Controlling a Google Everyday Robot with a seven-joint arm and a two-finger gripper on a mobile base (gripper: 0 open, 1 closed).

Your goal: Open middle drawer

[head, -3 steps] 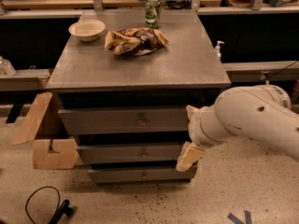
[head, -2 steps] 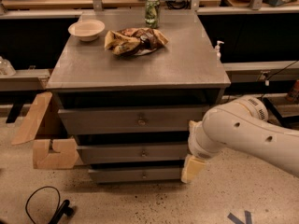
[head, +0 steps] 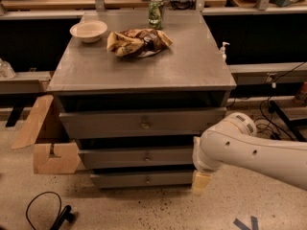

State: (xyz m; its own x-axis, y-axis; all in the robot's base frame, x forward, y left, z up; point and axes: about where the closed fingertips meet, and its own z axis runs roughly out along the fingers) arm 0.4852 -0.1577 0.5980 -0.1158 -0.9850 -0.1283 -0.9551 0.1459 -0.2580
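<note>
The middle drawer (head: 120, 157) is a wide grey front with a small brass knob (head: 147, 157) at its centre. It sits shut between the taller top drawer (head: 105, 123) and the narrower bottom drawer (head: 120, 179). My gripper (head: 200, 182) hangs from the white arm (head: 249, 152) at the cabinet's lower right corner. It is level with the bottom drawer's right end, below and to the right of the middle drawer's knob, and it touches no knob.
On the cabinet top (head: 192, 66) lie a white bowl (head: 88, 30), a crumpled snack bag (head: 138, 42) and a green can (head: 156, 12). An open cardboard box (head: 48, 143) stands on the floor to the left. Cables (head: 48, 214) lie at the front left, and more (head: 278, 114) run at the right.
My arm has dropped lower and drawn back to the right. The gripper has moved down from the middle drawer's right end to the bottom drawer's. All drawers stay shut.
</note>
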